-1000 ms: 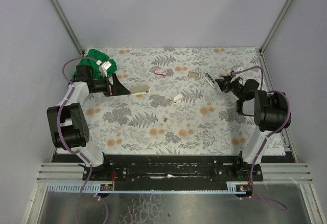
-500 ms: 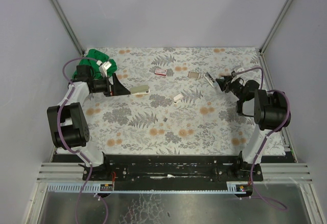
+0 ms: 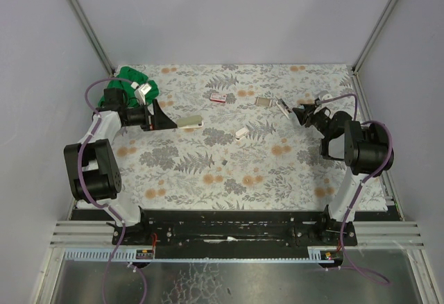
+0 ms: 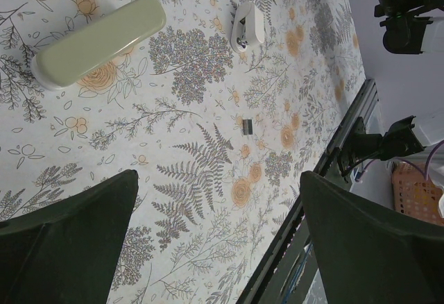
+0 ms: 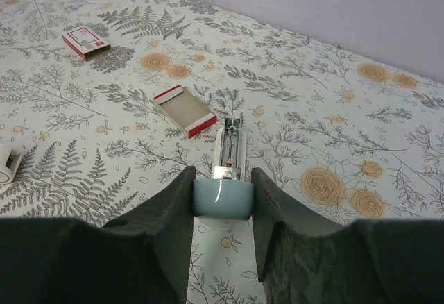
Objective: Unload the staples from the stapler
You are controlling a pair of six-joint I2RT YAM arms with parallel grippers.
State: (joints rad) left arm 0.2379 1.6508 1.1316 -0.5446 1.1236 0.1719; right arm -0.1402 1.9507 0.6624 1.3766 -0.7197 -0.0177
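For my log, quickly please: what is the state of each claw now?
Left claw: open, holding nothing.
Right claw: closed on the pale blue stapler.

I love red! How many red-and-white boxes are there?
2: the left box lies mid-table; the right box lies open, just left of the blue stapler. None looks hidden.

Bright, even, diffuse light fell from overhead; shadows were faint. The flowered cloth [image 5: 104,96] was sharp. A glare streak marked the blue stapler [image 5: 222,203]; fingers [image 5: 90,262] at 6 o'clock were dark, soft.
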